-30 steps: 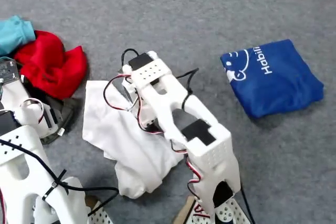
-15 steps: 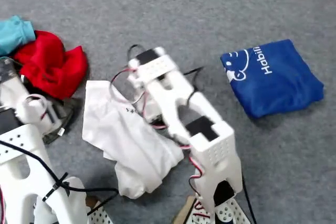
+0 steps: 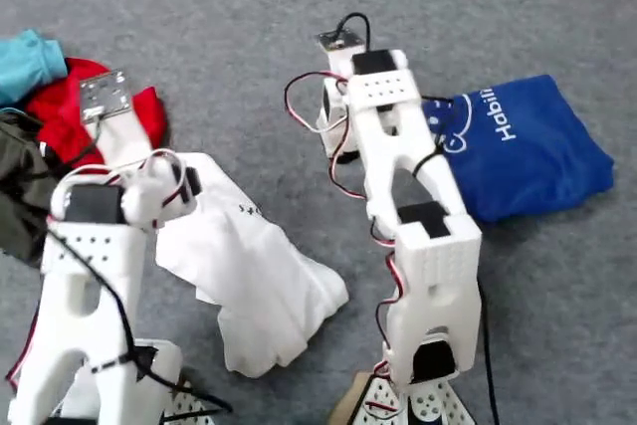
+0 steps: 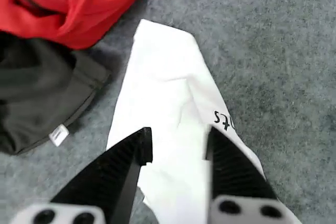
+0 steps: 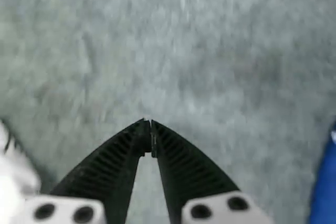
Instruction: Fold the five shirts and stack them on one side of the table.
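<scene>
High view: white shirt (image 3: pixel 254 286) crumpled, lower centre-left. Blue shirt (image 3: pixel 528 146) folded, right of centre. Red shirt (image 3: pixel 60 116), teal shirt (image 3: pixel 25 62) and dark shirt (image 3: pixel 15 206) heaped at left edge.
Left wrist view: left gripper (image 4: pixel 177 142) spread moderately above white shirt, grasping nothing.
Right wrist view: right gripper (image 5: pixel 147 128) tips pressed together, empty, over grey table (image 5: pixel 210 51).

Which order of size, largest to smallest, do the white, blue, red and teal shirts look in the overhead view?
1. white shirt and blue shirt: too alike to rank, both partly behind arms
2. red shirt, also partly covered
3. teal shirt, cut by the picture's edge
</scene>
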`<state>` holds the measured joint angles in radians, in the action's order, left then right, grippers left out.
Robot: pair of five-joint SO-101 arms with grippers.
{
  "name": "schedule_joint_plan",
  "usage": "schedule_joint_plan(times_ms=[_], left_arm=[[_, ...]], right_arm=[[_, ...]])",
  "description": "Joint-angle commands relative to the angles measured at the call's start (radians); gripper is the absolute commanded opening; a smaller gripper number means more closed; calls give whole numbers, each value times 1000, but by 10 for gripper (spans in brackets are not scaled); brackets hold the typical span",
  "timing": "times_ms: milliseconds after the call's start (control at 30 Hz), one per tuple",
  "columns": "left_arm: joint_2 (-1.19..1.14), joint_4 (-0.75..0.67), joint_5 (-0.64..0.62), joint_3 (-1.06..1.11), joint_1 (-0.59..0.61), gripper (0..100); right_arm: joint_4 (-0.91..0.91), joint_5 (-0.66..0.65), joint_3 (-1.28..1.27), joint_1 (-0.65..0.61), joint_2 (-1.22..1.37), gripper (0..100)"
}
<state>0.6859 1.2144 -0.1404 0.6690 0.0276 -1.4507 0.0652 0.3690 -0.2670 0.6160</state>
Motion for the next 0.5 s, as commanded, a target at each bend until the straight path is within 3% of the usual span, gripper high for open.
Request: schedule_joint_plan(times_ms=[0,267,467], left_arm=[[-101,-80,-3,-68,-20,78],[-309,-89,-115,-180,-20,122],[-414,-87,-123,-160,-14,119]], right_arm=[[100,-8,-24,1,22,13],[167,-6,-24,5,65,13],[186,-6,-22,4,79,13]])
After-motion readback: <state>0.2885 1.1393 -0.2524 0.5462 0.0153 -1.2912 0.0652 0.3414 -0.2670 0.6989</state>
